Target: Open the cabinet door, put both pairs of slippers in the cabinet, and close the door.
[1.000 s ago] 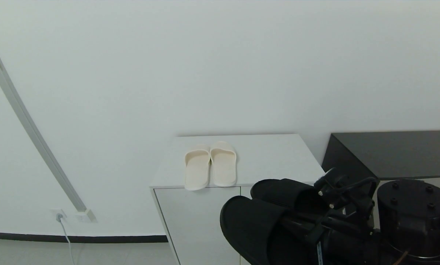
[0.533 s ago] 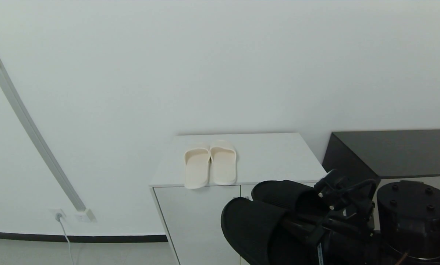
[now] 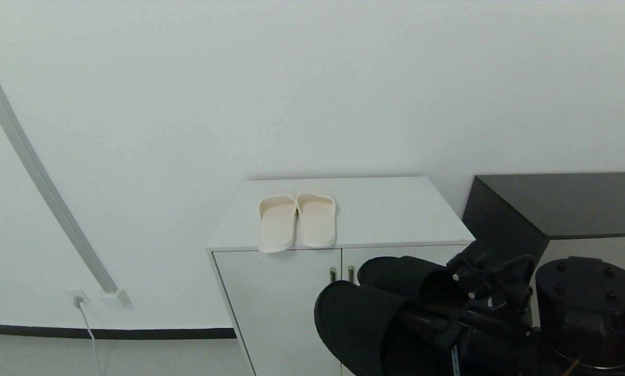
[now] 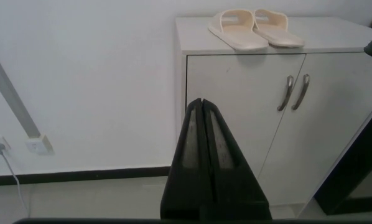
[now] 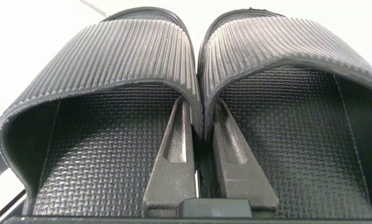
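A pair of cream slippers (image 3: 297,221) lies side by side on top of the white cabinet (image 3: 391,209), heels over the front edge; the same cream slippers (image 4: 255,28) appear in the left wrist view. Both cabinet doors (image 4: 242,118) are closed, with two metal handles (image 4: 295,92) at the centre seam. My right gripper (image 5: 200,158) is shut on a pair of black slippers (image 5: 136,81), pinching their inner edges together; the black slippers (image 3: 375,308) hang in front of the cabinet's right door. My left gripper (image 4: 203,134) is shut with nothing in it, low and facing the left door.
A black cabinet (image 3: 558,206) stands right beside the white one. The white wall carries a slanted grey rail (image 3: 41,177) and a socket with a plugged cable (image 3: 77,302) at lower left. Open floor lies left of the cabinet.
My upper body has moved lower, so the cabinet sits higher in the picture and its doors and handles now show. The right gripper still holds the black slippers.
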Robot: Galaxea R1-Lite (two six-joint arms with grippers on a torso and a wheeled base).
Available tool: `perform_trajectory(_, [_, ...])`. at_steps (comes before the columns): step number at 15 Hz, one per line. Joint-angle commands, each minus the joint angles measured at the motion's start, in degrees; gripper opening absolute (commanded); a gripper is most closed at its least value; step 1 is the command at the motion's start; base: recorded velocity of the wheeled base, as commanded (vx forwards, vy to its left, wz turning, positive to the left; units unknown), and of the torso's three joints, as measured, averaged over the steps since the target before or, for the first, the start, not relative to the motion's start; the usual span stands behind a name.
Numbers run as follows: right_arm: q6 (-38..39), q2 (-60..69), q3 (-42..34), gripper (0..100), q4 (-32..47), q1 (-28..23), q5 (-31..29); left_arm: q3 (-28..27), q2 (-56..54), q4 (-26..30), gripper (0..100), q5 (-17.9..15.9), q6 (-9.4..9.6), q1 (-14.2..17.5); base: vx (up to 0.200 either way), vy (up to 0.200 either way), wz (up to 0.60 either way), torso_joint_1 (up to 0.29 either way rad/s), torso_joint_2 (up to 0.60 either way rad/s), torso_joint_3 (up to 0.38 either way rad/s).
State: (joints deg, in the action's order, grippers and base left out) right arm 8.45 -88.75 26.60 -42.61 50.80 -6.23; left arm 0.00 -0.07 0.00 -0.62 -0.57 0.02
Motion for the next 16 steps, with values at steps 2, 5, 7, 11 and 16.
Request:
perform_trajectory(2, [-0.1,-0.2,-0.2,0,-0.1,0.1,0.0,0.0,0.1,0.0,0,0.0,-0.04,0.0,0.0,0.0,0.0,-0.181,0.42,0.242])
perform_trajectory(5, [-0.5,-0.1,-0.3,0,-0.1,0.1,0.0,0.0,0.1,0.0,0,0.0,-0.04,0.1,0.0,0.0,0.0,-0.229,0.52,0.305])
perform_trajectory(7, [-0.5,-0.1,-0.3,0,-0.1,0.1,0.0,0.0,0.1,0.0,0,0.0,-0.04,0.0,0.0,0.0,0.0,-0.224,0.54,0.33])
perform_trajectory(11, [-0.5,-0.2,-0.6,0,-0.2,0.0,0.0,0.0,0.1,0.0,0,0.0,-0.04,0.0,0.0,0.0,0.0,-0.209,0.54,0.323])
perform_trajectory(16, [-0.5,-0.4,-0.8,0,-0.2,0.1,0.0,0.0,0.1,0.0,0,0.0,-0.04,0.0,0.0,0.0,0.0,-0.188,0.51,0.323])
